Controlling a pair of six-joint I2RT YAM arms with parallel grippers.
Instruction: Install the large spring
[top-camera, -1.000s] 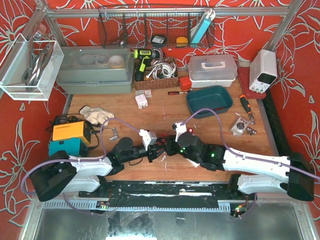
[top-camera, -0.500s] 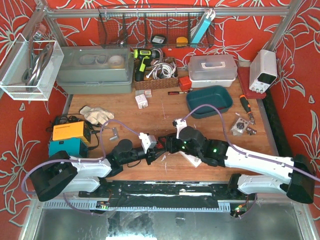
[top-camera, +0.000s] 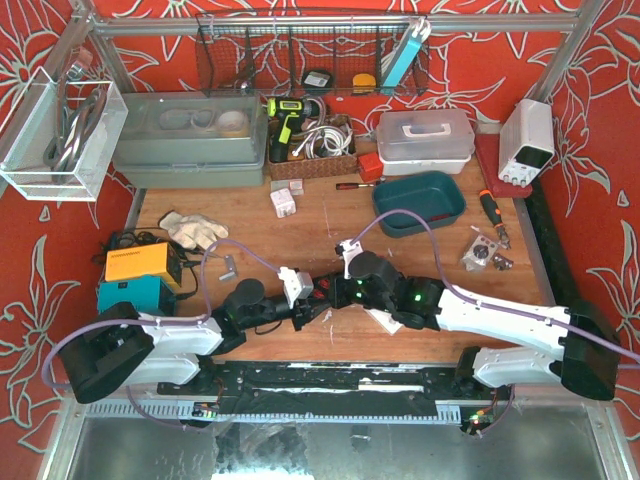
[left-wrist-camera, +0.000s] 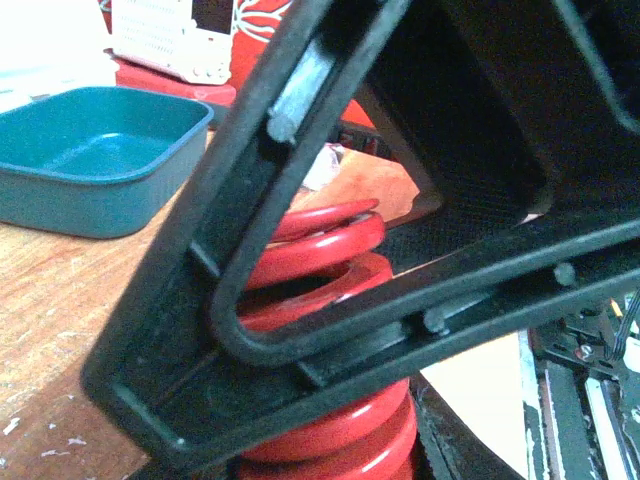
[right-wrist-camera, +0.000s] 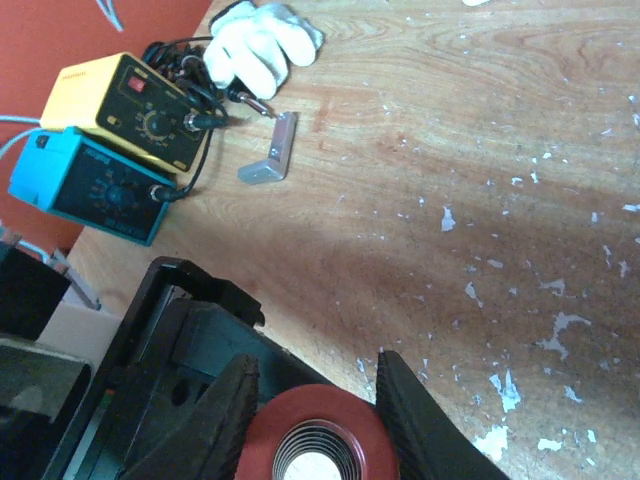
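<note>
**Large spring pinched mid-tabletop**

Right gripper (right-wrist-camera: 315, 357) is grasping the large spring (right-wrist-camera: 312, 440) at one end, a finger on either side, over the tabletop (right-wrist-camera: 420, 200). Left gripper (top-camera: 303, 312) is clenched, nose to nose with the right; can't tell what it pinches. Black frame (left-wrist-camera: 330, 345) crosses the red coils in the left wrist view. Beyond: white glove (top-camera: 192, 230), teal tray (top-camera: 418, 200).
</note>
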